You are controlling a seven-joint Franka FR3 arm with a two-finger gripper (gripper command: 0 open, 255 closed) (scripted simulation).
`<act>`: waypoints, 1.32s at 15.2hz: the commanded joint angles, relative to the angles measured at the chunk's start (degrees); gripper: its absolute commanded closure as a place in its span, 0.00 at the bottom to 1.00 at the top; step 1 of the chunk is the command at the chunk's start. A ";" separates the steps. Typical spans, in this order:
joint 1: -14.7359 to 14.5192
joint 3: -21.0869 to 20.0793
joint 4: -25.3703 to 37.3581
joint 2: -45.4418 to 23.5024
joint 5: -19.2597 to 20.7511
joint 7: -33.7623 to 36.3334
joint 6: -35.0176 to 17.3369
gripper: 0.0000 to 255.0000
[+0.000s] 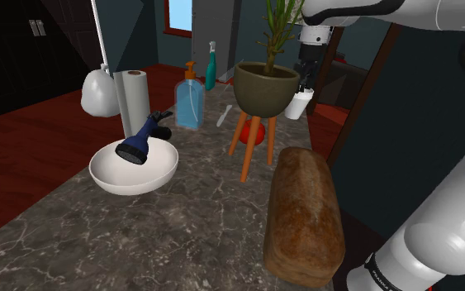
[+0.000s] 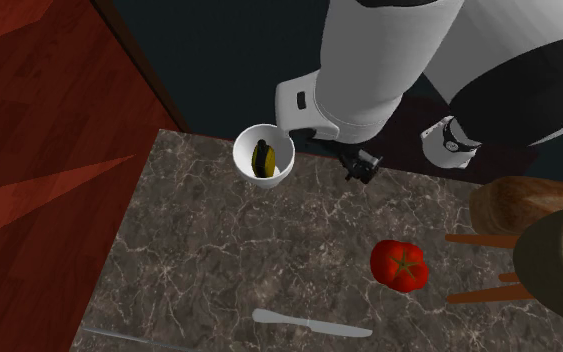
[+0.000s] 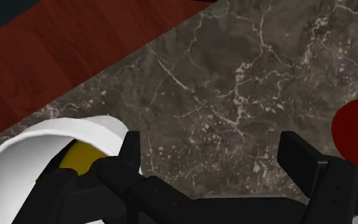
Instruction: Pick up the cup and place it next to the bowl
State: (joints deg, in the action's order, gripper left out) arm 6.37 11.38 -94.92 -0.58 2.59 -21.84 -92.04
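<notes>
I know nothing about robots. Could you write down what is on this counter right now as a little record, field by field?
surface: dark marbled counter
cup: white, upright near the counter's edge, something yellowish inside
bowl: white, holding a blue and black tool
jaws: open, beside the cup, not around it
plant pot: on an orange stand, in front of the cup in the shoulder view
other things: bread loaf, tomato, knife
status: cup not yet picked up

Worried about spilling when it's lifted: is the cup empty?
No, the cup holds a yellow and dark object, seen from above in the second exterior view.
</notes>
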 commanded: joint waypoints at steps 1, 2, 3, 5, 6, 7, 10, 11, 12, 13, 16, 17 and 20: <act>0.76 0.72 6.34 -4.17 -0.95 -1.84 1.64 0.00; 1.23 1.03 9.68 -6.52 -1.54 -2.70 2.40 0.00; 1.76 1.30 13.23 -8.96 -2.18 -3.54 3.27 0.00; 3.02 1.75 21.16 -14.23 -3.59 -5.16 5.47 0.00; 3.21 1.74 22.05 -14.81 -3.73 -5.31 5.74 0.00; 3.16 1.71 20.78 -14.47 -3.65 -5.27 4.80 0.00; 2.99 1.68 17.21 -13.60 -3.46 -5.17 2.09 0.00; 2.94 1.67 16.09 -13.35 -3.40 -5.14 1.21 0.00; 2.90 1.67 15.00 -13.13 -3.35 -5.11 0.34 0.00; 2.84 1.66 13.35 -12.82 -3.29 -5.08 -1.01 0.00; 2.84 1.66 13.35 -12.82 -3.29 -5.08 -1.01 0.00; 2.84 1.66 13.35 -12.82 -3.29 -5.08 -1.01 0.00; 2.84 1.66 13.35 -12.82 -3.29 -5.08 -1.01 0.00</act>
State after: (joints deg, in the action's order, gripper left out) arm 9.21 13.04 -81.55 -13.40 -0.69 -26.92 -93.04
